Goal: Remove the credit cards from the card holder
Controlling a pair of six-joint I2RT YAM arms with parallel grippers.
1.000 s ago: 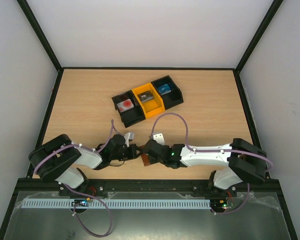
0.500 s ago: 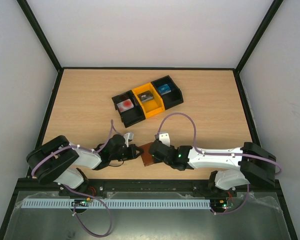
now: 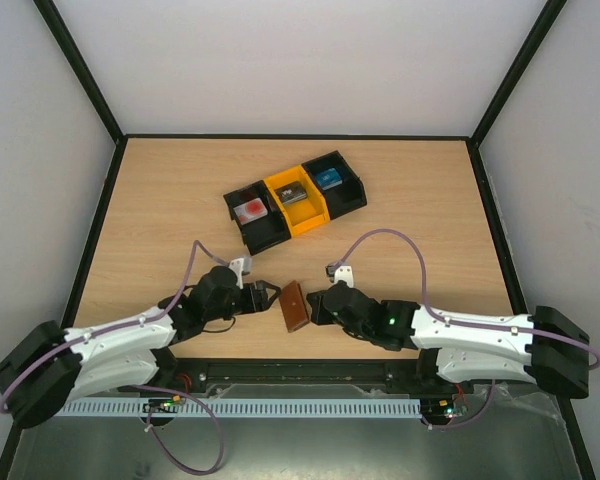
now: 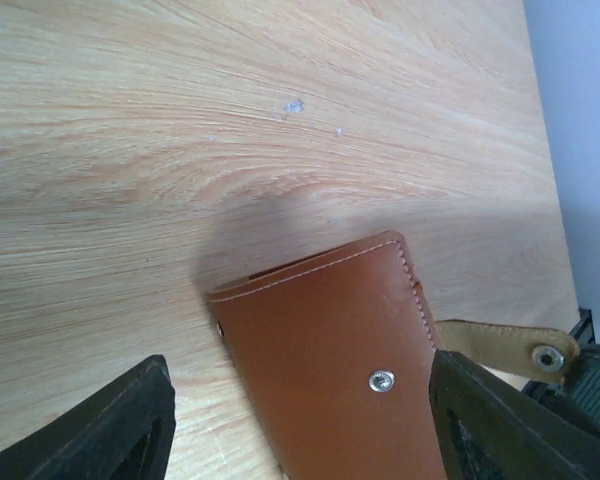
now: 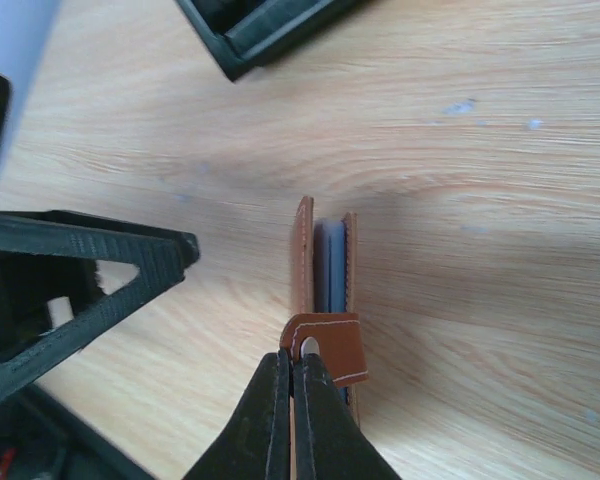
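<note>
Brown leather holder [image 3: 294, 306]: closed like a book, held up off the table [image 4: 180, 120] by its strap, between the two grippers and well short of the bins [image 3: 296, 198] beyond them.
Right gripper [image 5: 292, 355]: fingers pinched tight on the strap [image 5: 328, 345] at the holder's near end. The holder ran straight ahead from the tips.
Left gripper [image 4: 300, 368]: fingers spread wide, holding nothing. The holder's cover, with its snap stud, sat between and just ahead of them, untouched.
Cards: none showed. Only a grey-blue sleeve edge [image 5: 330, 255] sat between the covers, ahead of the right tips.
Arm pose: both arms stretched low over the table and reached inward, wrists facing each other across the holder.
Step, as judged: opening the holder.
Doing it well: the right should probably hold its pinch on the strap and draw it away while the left closes on one cover only. Gripping both covers would clamp it shut. A slow pull seems wise, since thin leather could slip or the holder could fall.
</note>
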